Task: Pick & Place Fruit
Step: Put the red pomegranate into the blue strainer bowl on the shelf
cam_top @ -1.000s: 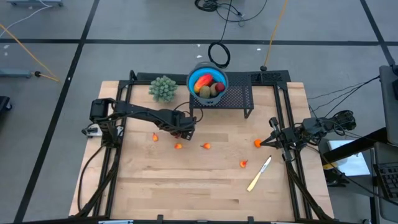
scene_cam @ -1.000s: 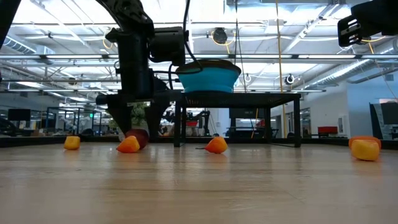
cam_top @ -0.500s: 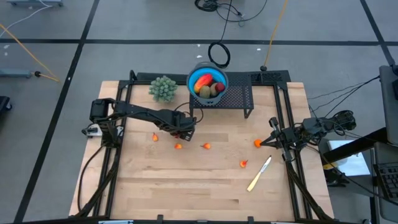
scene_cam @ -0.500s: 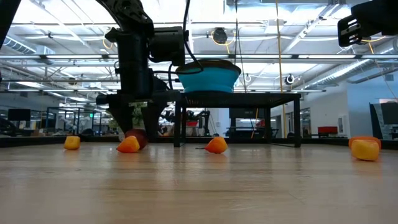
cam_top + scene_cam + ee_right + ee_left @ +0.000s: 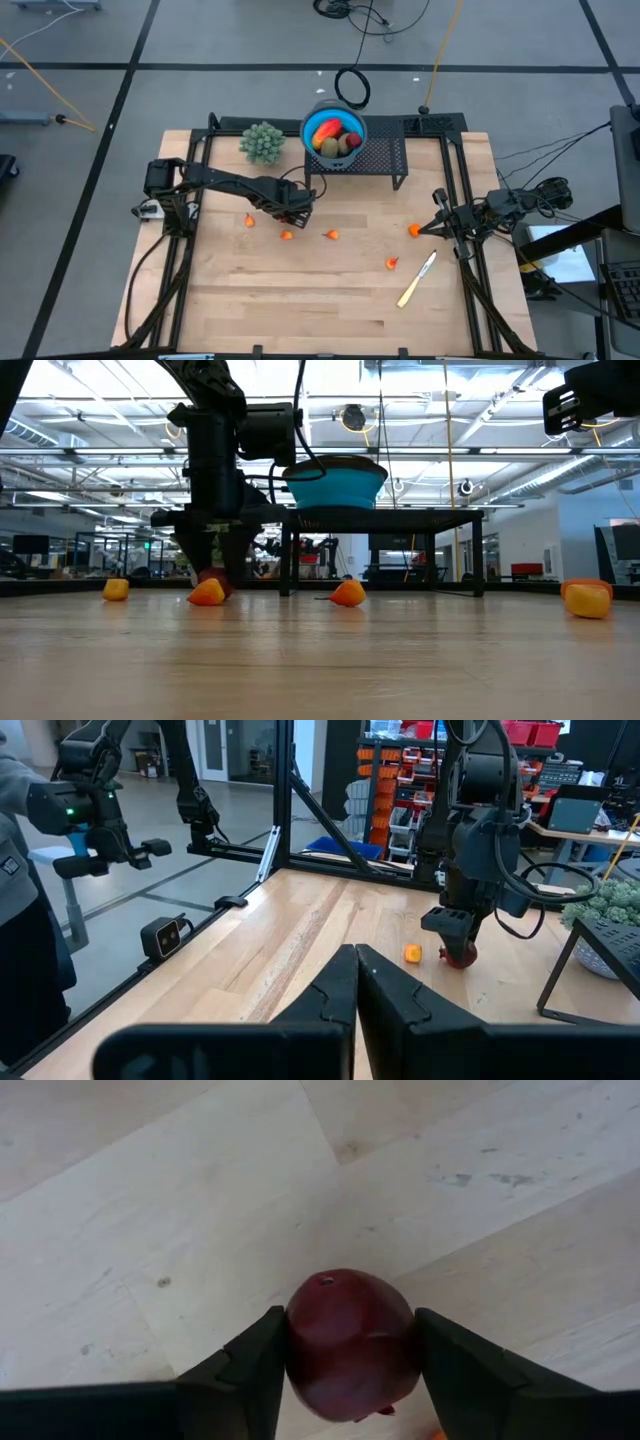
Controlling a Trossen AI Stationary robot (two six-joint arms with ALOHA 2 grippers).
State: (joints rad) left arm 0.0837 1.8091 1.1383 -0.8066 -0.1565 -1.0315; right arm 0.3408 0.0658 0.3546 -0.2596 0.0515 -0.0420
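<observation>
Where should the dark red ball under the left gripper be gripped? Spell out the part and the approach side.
Grip the dark red ball across its widest middle, coming straight down from above. It is round and sits on the bare table, so opposite sides are free. The left gripper already straddles it that way, one finger against each flank.

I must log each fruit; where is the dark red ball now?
The dark red ball lies on the table between the left gripper's fingers, which touch both its sides, left of centre in the high view, just behind an orange piece.
</observation>
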